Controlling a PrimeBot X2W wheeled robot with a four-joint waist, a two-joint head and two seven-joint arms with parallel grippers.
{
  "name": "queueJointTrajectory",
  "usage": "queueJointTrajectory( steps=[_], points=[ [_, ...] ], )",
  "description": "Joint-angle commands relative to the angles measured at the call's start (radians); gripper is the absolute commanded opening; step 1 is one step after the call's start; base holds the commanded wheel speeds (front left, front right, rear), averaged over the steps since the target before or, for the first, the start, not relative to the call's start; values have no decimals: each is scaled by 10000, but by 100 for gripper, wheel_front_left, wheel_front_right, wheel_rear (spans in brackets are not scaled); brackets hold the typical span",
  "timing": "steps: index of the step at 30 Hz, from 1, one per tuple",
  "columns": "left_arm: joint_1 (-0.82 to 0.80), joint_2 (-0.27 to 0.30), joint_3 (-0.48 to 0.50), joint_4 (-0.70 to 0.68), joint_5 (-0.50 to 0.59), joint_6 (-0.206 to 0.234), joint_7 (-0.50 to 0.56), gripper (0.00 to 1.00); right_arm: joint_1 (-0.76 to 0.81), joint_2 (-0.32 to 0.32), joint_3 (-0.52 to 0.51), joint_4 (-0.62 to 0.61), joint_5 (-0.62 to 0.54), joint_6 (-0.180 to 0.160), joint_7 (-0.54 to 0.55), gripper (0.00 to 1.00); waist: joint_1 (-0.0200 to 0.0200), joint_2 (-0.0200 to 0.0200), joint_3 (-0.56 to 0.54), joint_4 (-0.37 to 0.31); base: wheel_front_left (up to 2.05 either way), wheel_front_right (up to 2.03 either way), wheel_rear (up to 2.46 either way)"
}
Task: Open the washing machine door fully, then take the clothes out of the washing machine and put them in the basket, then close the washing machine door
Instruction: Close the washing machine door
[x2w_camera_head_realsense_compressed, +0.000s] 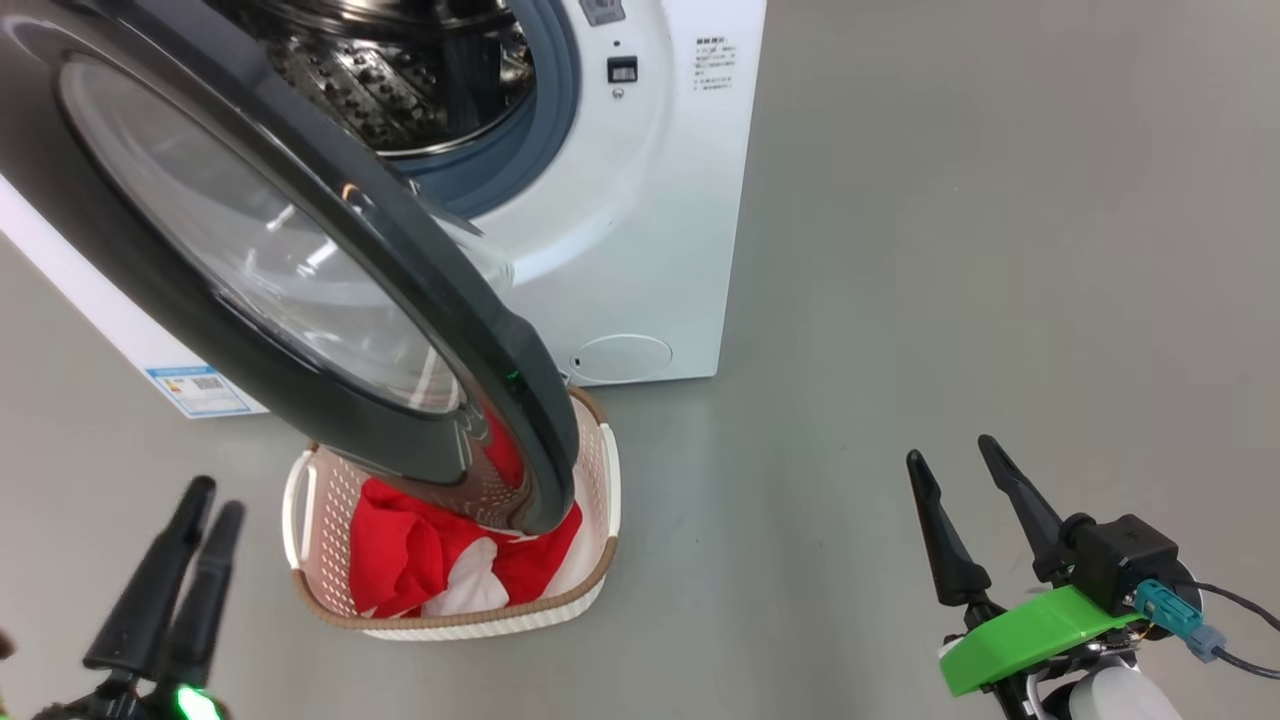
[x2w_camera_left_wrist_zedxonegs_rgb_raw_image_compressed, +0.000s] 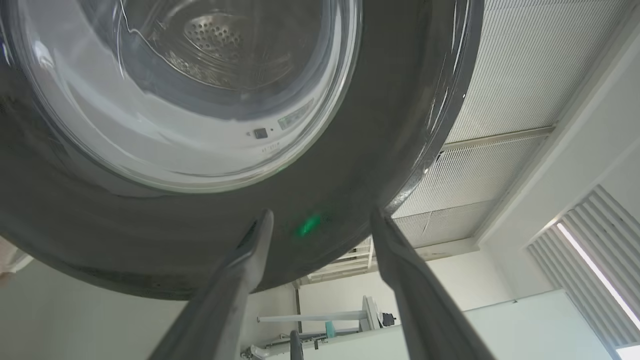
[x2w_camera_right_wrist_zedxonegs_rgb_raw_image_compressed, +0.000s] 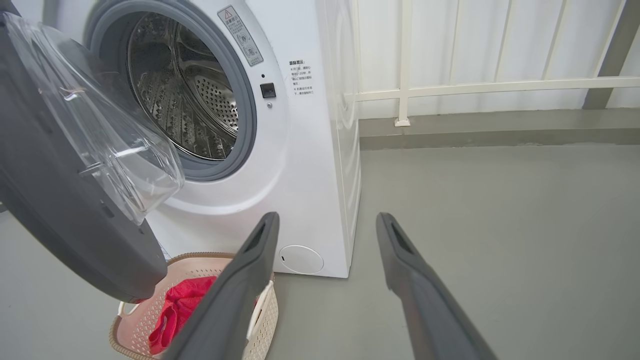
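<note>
Nearest, the left claw (x2w_camera_head_realsense_compressed: 215, 497) sits low on the left. Its fingers point up at the washing machine door (x2w_camera_head_realsense_compressed: 480, 330) and are spread apart, holding nothing. On the right, the right claw (x2w_camera_head_realsense_compressed: 948, 450) hovers over the floor (x2w_camera_head_realsense_compressed: 900, 250), its fingers also apart and empty. Further off between them, the clothes (x2w_camera_head_realsense_compressed: 400, 550) lie in the basket (x2w_camera_head_realsense_compressed: 450, 622) beneath the swung-out door. Beyond stands the washing machine (x2w_camera_head_realsense_compressed: 640, 220).
</note>
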Motion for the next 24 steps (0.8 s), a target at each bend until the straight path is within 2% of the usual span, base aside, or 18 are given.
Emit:
queueJointTrajectory(
  steps=[1,5,6,10,13,18,21,24],
  points=[
    [9,90,353,-373,695,-137,-534,100,50,-62,175,-209,-119,63,-2,100,0,0,-144,7,0,0,0],
    [156,58,76,-619,2508,-138,-2201,100,139,-62,76,-293,-177,63,45,100,0,0,-305,14,0,0,0],
    [156,58,76,-619,2508,-138,-2201,100,139,-62,76,-293,-177,63,45,100,0,0,-305,14,0,0,0],
    [227,59,-361,-736,4803,-97,-3685,100,224,-62,-68,-386,-252,63,117,100,0,0,-471,61,0,0,0],
    [454,456,-872,-800,7443,375,-4505,100,313,-62,-148,-469,-322,63,194,100,0,0,-625,96,0,0,0],
    [774,734,-1687,-733,10587,1290,-5510,100,498,-62,-197,-620,-444,63,316,100,0,0,-876,96,0,0,0],
    [987,867,-2212,-590,11965,1700,-5833,100,655,-62,-233,-712,-480,63,384,100,0,0,-1015,113,0,0,0],
    [1203,970,-2659,-360,12898,1973,-5960,100,825,-62,-247,-815,-559,63,481,100,0,0,-1126,126,0,0,0]
  ],
)
